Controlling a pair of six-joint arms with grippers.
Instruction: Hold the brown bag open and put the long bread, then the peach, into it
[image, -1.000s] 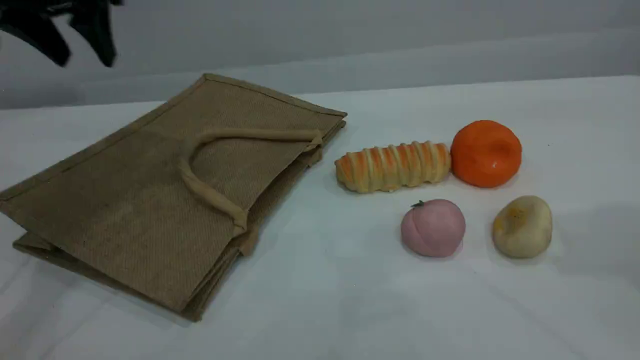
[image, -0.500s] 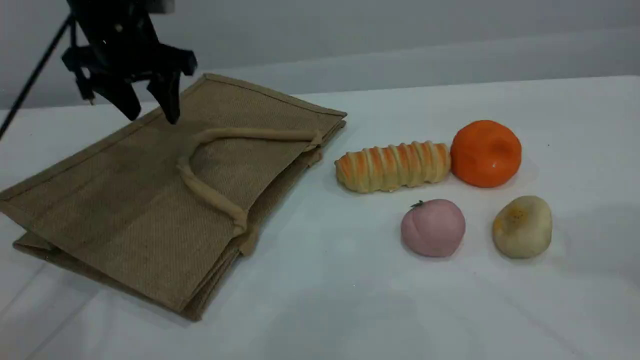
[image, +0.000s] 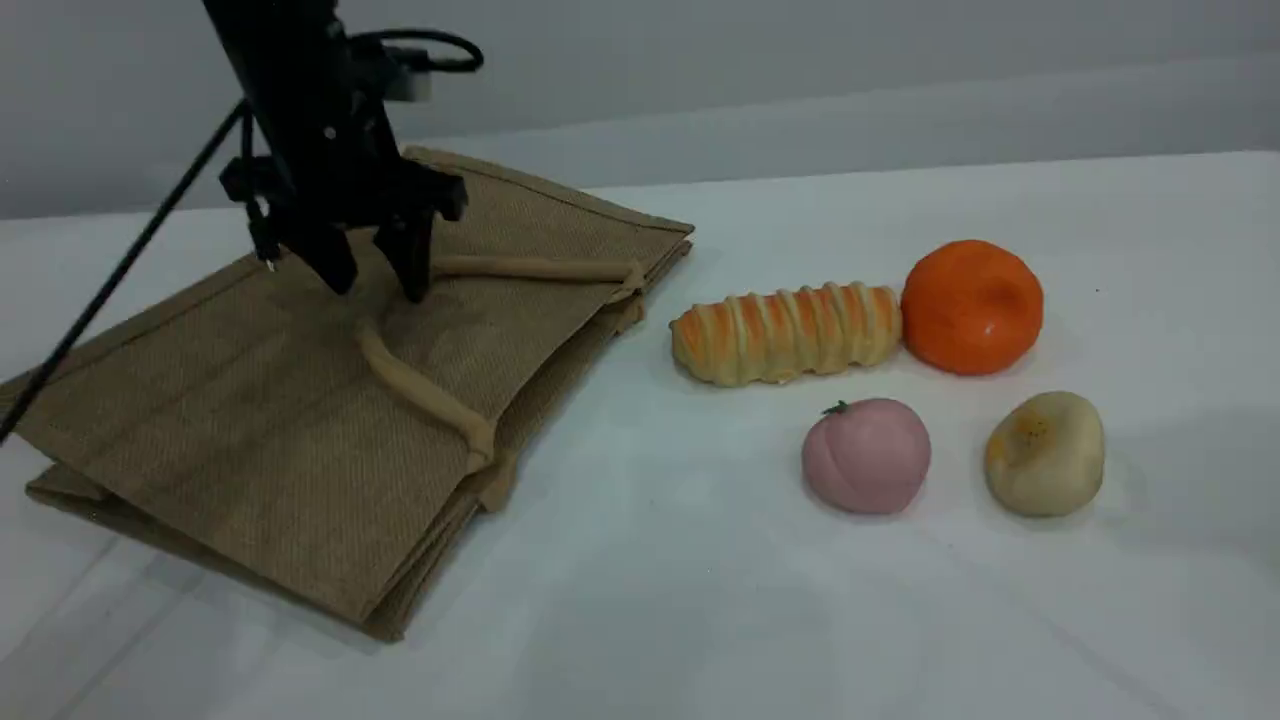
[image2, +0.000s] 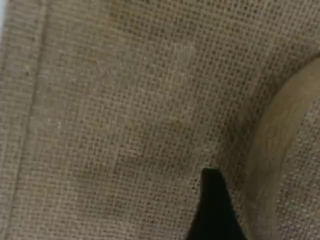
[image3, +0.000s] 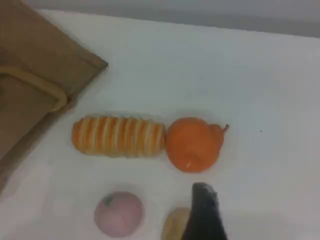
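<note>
Covered in white cloth, the worktop (image: 700, 600), carrying everything.

Lay flat and folded on the worktop's left half: the brown bag (image: 250, 420), mouth edge turned toward the foods, upper beige loop handle (image: 420, 385) resting on the top panel. Seen up close in the left wrist view as coarse weave, with the handle (image2: 270, 145) curving past on the right.

Hung over the bag's far part, just above the bend of the handle: the left claw (image: 375, 285), black, on its arm from the top edge — fingers spread apart, nothing between them, tips close to the fabric; contact could not be told. A black cable trailed off to the left.

Right of the bag, well apart from the left claw, in order of size:
- the long bread (image: 785, 333), lying crosswise just beside the bag's mouth corner, its right end touching the orange fruit (image: 972, 307);
- that orange fruit, farthest back on the right;
- the peach (image: 866, 455), nearer the camera, below the bread, apart from it;
- a lumpy yellowish-beige item (image: 1045, 452), beside the peach on the right, not touching.

Nothing between bag mouth and bread — bare cloth only.

Out of the scene view, the right claw (image3: 205, 215): only one dark fingertip shown in its own camera, above the foods, holding nothing; taken as spread wide.
</note>
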